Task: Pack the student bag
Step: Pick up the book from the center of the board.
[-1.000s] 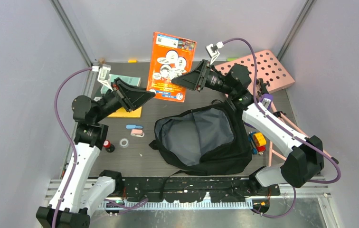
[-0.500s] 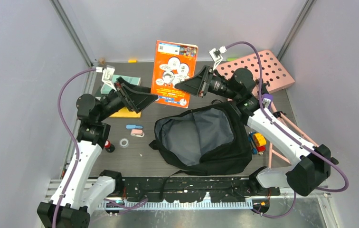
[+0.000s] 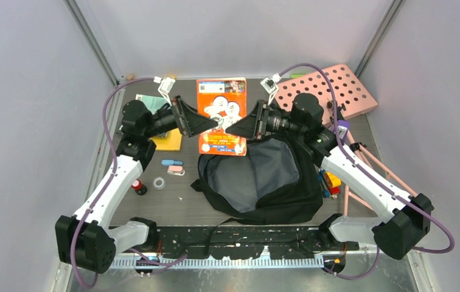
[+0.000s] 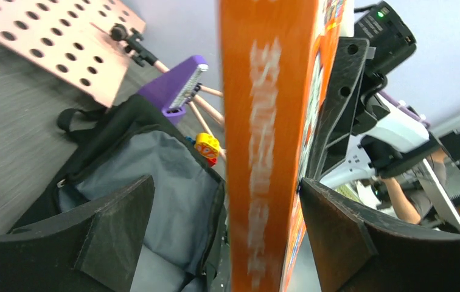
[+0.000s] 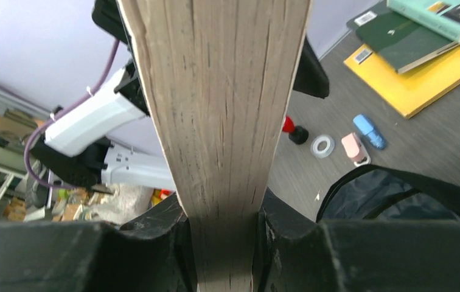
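An orange book (image 3: 221, 112) hangs upright over the back rim of the student bag (image 3: 258, 179), a black backpack lying open with its grey lining showing. My right gripper (image 3: 232, 129) is shut on the book's right side. In the right wrist view the page edge (image 5: 221, 109) is clamped between that gripper's (image 5: 223, 210) two fingers. My left gripper (image 3: 214, 124) stands open at the book's left edge. In the left wrist view the orange spine (image 4: 264, 140) stands between this gripper's (image 4: 226, 185) spread jaws: the right finger lies close against the cover and the left one is well apart. The bag (image 4: 154, 176) lies below.
A pink pegboard (image 3: 331, 88) leans at the back right. Yellow and green books (image 3: 165, 140) lie at the back left. Near them are a blue eraser (image 3: 171, 162), a pink mini stapler, a tape roll (image 3: 159, 182) and a small red item (image 3: 137, 186). A coloured toy (image 3: 331, 180) sits right of the bag.
My right gripper has shut on the book and my left gripper has opened and let go. The book has come down toward the bag. My left arm has moved lower and toward the middle.
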Robot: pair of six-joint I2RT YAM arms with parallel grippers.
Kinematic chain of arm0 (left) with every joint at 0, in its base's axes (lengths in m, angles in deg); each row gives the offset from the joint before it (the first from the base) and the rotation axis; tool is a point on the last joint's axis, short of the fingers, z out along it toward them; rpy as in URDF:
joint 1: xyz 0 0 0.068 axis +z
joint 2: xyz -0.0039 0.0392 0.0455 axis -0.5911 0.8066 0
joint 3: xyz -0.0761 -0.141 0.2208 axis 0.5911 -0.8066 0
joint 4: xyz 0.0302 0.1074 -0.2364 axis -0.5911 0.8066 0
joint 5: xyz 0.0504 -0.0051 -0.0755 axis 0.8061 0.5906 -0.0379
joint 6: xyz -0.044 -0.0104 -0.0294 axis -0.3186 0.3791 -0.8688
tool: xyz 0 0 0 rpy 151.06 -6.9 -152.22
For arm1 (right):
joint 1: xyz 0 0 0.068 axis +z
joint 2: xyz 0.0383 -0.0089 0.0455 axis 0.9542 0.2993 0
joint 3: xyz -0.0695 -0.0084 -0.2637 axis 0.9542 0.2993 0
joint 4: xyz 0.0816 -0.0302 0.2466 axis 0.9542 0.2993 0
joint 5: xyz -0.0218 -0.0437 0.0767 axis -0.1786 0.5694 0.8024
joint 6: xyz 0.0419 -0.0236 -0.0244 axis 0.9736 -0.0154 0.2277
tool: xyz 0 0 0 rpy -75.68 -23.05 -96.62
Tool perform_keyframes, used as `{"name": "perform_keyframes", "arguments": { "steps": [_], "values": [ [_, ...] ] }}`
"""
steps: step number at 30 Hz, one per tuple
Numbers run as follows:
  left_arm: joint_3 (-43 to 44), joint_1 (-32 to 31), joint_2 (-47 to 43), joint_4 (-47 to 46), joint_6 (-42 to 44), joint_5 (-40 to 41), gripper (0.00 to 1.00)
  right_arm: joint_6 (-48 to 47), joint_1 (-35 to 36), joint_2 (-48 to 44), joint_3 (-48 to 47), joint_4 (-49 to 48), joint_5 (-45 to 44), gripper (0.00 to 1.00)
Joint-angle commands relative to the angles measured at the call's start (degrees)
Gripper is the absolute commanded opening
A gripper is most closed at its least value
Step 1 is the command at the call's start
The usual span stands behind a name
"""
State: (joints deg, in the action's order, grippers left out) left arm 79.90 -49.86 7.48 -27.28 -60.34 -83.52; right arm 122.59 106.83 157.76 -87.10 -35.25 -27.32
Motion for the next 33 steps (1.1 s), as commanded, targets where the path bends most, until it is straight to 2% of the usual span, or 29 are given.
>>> {"name": "perform_keyframes", "arguments": {
  "steps": [1, 4, 5, 7, 12, 14, 16, 17, 18, 19, 21, 24, 28, 30, 33],
  "values": [
    [3.3, -3.4, -0.1, -6.3, -0.9, -2.6, 0.88, -5.5, 2.7, -3.2, -3.1, 0.4, 2.9, 0.01],
    [2.6, -4.6, -0.3, -8.1, -2.2, -1.8, 0.84, -6.6, 3.5, -3.0, -3.5, 1.2, 3.2, 0.01],
    [2.4, -5.0, -0.2, -8.8, -2.8, -1.7, 0.80, -6.8, 3.8, -2.9, -3.6, 1.7, 3.3, 0.01],
    [2.2, -5.9, 0.0, -9.4, -3.3, -1.9, 0.69, -7.5, 4.1, -2.7, -3.9, 2.4, 3.1, 0.01],
    [0.5, -6.6, -0.8, -10.3, -4.2, -1.8, 0.32, -10.1, 4.2, -3.2, -3.9, 6.0, -0.8, 0.01],
    [-0.6, -6.6, -1.5, -11.5, -5.1, -1.3, 0.14, -11.0, 4.2, -3.7, -3.7, 8.2, -3.4, 0.05],
    [-1.9, -6.6, -2.6, -12.6, -5.4, 0.1, 0.01, -12.0, 4.2, -4.4, -3.1, 10.9, -6.9, 0.24],
    [-2.6, -6.6, -3.4, -12.3, -5.0, 1.2, 0.00, -12.9, 4.2, -4.8, -2.5, 11.8, -8.2, 0.41],
    [-3.4, -6.6, -4.3, -11.3, -4.2, 2.5, 0.00, -13.4, 4.2, -5.7, -2.2, 13.9, -10.9, 0.49],
    [-4.0, -6.6, -5.4, -9.4, -2.5, 4.3, 0.00, -14.5, 4.2, -6.2, -1.6, 15.0, -12.6, 0.64],
    [-4.6, -6.5, -8.1, -1.1, 2.1, 10.0, 0.00, -16.2, 4.2, -7.7, -1.0, 20.2, -19.1, 0.76],
    [-4.4, -6.6, -12.5, 12.8, 10.0, 22.5, 0.00, -17.8, 4.4, -10.2, 0.1, 29.1, -30.3, 0.79],
    [-4.0, -6.5, -16.3, 25.9, 14.5, 37.5, 0.00, -16.8, 5.4, -13.4, 4.4, 33.7, -42.4, 0.79],
    [-3.9, -6.5, -16.8, 28.4, 15.3, 39.8, 0.00, -14.7, 6.1, -13.3, 5.2, 37.0, -48.0, 0.79],
    [-3.7, -5.9, -16.2, 28.5, 13.3, 36.4, 0.00, -11.5, 8.9, -9.9, 3.7, 43.8, -57.1, 0.75]
  ]
}}
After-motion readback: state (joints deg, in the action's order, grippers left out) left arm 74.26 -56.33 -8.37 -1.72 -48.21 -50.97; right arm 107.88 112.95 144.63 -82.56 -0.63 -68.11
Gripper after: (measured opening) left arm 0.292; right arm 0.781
